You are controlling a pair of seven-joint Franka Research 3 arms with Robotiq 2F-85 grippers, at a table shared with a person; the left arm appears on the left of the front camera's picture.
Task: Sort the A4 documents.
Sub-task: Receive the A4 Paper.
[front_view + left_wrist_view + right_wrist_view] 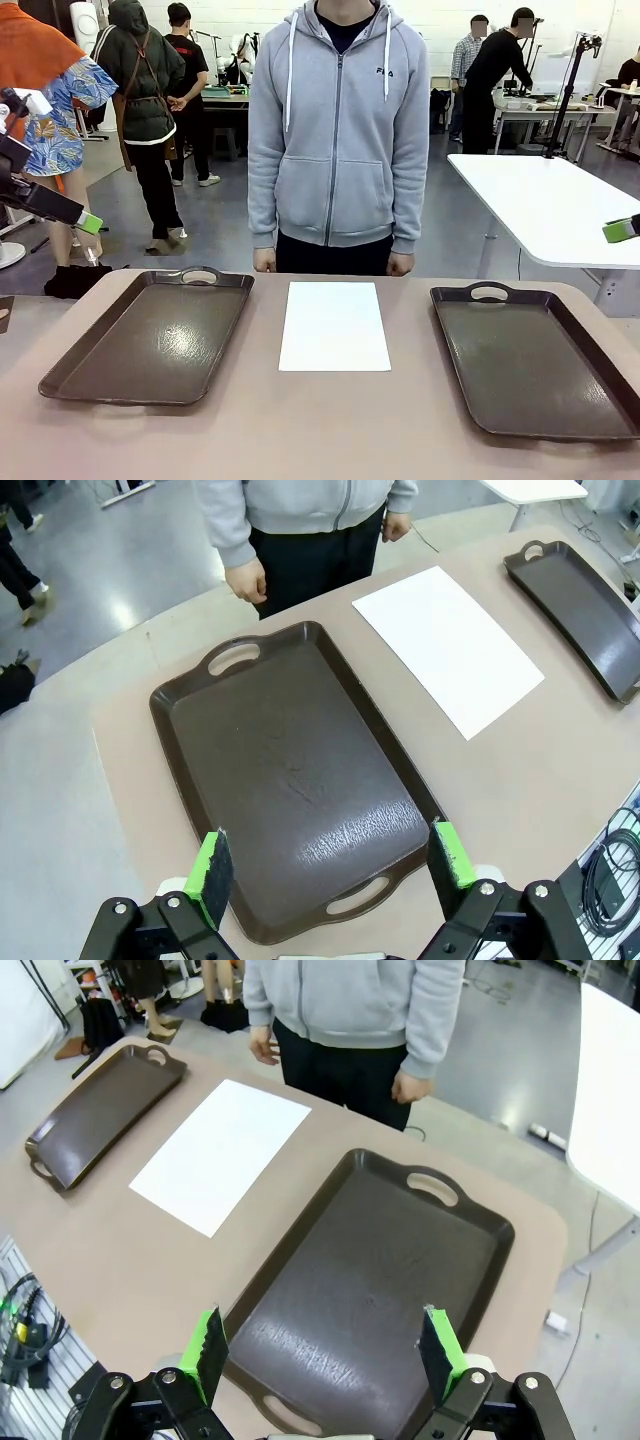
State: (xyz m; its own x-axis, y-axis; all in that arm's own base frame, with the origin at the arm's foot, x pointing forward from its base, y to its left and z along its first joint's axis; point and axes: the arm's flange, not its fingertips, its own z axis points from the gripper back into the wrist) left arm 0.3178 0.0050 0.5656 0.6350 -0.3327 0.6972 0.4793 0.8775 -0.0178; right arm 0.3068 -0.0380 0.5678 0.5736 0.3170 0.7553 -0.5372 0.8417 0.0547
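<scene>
Hovering above the near end of the left dark brown handled plastic tray (150, 340), the left gripper (331, 860) has its green-padded fingers spread wide with nothing between them. It reads as a standby pose, clear of the work. That tray is bare and sits on the beige table (300, 435) with one handle toward the person (338, 130). Centre: the plain white A4 documents (334, 325) lie flat on the table between the two trays, touching neither. Can't tell if it's one sheet or a thin stack. Probably put there as a neutral start spot either arm can reach. The person stands at the far edge, arms down, not touching the paper. The right dark brown handled tray (530, 365) is also bare, presumably the other sort bin. The right gripper (322, 1348) hangs above its near end, fingers likewise spread, holding nothing. My read: sorting not begun. The next move needs an edge pinch on thin flat paper, which slips easily.
</scene>
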